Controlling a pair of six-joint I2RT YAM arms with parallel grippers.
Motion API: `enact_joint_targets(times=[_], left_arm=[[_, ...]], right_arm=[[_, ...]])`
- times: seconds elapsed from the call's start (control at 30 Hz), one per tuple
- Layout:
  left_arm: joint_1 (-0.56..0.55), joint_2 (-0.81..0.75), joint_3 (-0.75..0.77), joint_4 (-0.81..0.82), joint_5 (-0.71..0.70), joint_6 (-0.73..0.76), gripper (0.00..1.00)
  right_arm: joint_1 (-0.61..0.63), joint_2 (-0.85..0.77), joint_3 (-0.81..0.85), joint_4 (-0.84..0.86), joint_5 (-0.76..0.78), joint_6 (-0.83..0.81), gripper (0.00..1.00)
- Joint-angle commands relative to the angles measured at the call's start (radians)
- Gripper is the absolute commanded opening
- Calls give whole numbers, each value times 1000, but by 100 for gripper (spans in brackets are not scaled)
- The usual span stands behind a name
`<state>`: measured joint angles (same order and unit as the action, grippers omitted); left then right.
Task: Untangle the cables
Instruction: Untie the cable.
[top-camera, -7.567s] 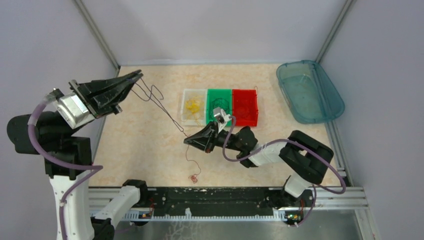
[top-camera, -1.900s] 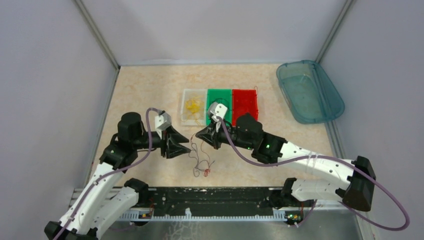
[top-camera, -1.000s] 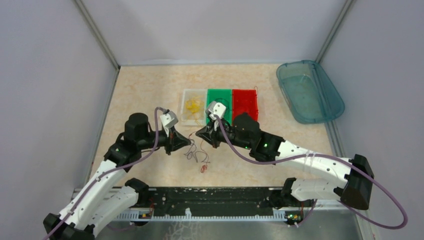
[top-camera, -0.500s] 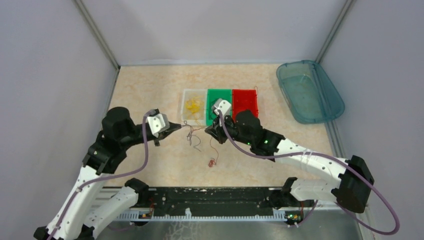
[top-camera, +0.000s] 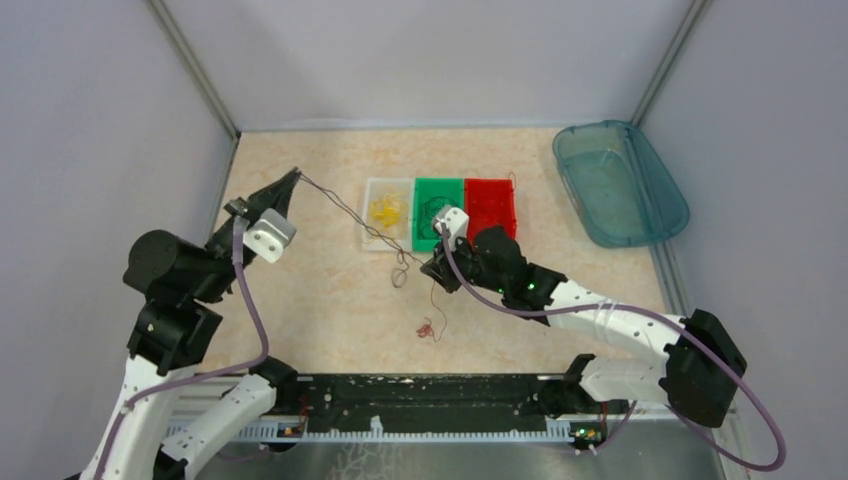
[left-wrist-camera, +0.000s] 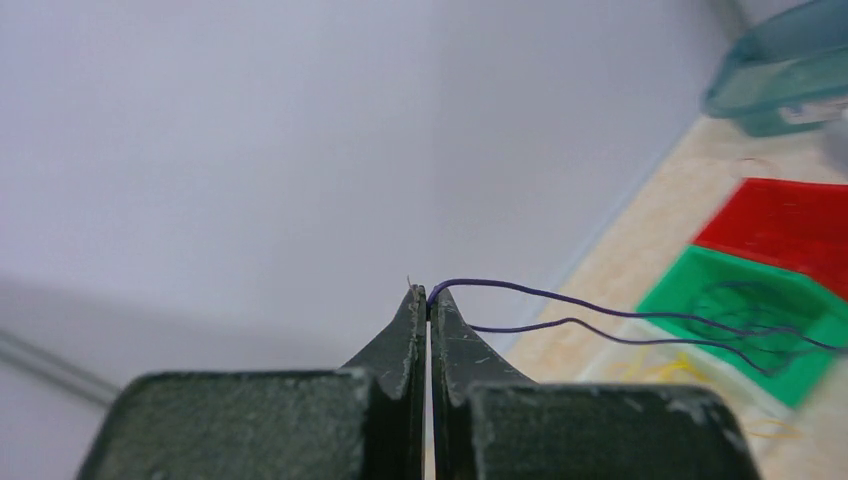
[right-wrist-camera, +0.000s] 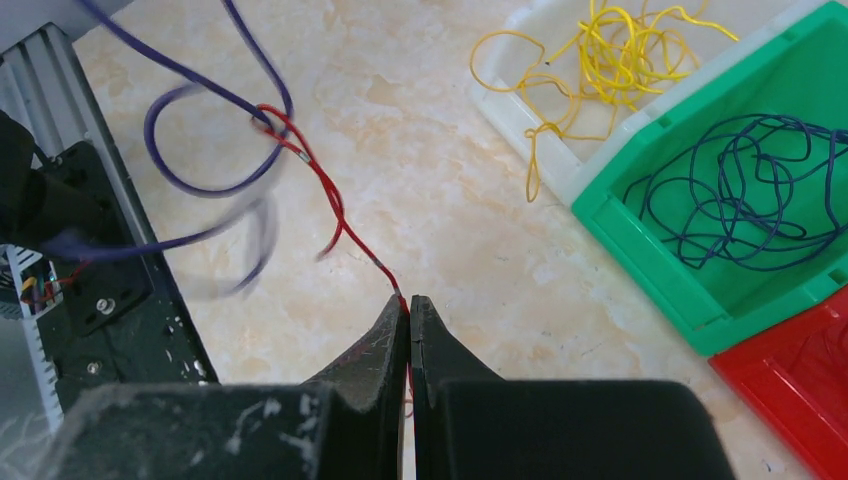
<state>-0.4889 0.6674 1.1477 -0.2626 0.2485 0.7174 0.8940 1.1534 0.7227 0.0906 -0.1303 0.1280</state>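
left gripper (top-camera: 296, 173), purple wire (left-wrist-camera: 470, 283), beside left wall (top-camera: 100, 120)

Three small bins in a row, touching: clear bin (top-camera: 387, 243), green bin (top-camera: 438, 184), red bin (top-camera: 492, 243) — mid-table (top-camera: 300, 300). Teal tub (top-camera: 615, 190) — far right corner, well apart.

Glossy plastics on a smooth, stone-look worktop (top-camera: 300, 310)

The worktop is beige, marbled and faintly sheened. The clear bin (top-camera: 389, 181), green bin (top-camera: 439, 181) and red bin (top-camera: 489, 181) are smooth, shiny plastic. The tub (top-camera: 575, 190) at the far right corner is translucent teal plastic. The purple wire (left-wrist-camera: 560, 300), red wire (right-wrist-camera: 340, 220) and yellow wires (right-wrist-camera: 600, 50) wear a slick plastic coating. The left gripper (left-wrist-camera: 429, 297) and right gripper (right-wrist-camera: 409, 303) have matt black, grainy fingers (right-wrist-camera: 365, 375), scuffed pale. The rail (top-camera: 650, 410) along the near edge is brushed metal.
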Motion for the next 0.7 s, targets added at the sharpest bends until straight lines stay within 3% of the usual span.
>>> enact_joint_targets(times=[0.0,0.43,0.67], left_arm=[[-5,-3,24,200,-253,189,0],[-6,131,284,401,-393,688,0],[-5,172,398,385,-401,781,0]], right_arm=[[-26,-15,-24,76,-22,33,0],[-75,-17,-104,101,-36,66,0],[-99,-72,-142,81,-25,82,0]])
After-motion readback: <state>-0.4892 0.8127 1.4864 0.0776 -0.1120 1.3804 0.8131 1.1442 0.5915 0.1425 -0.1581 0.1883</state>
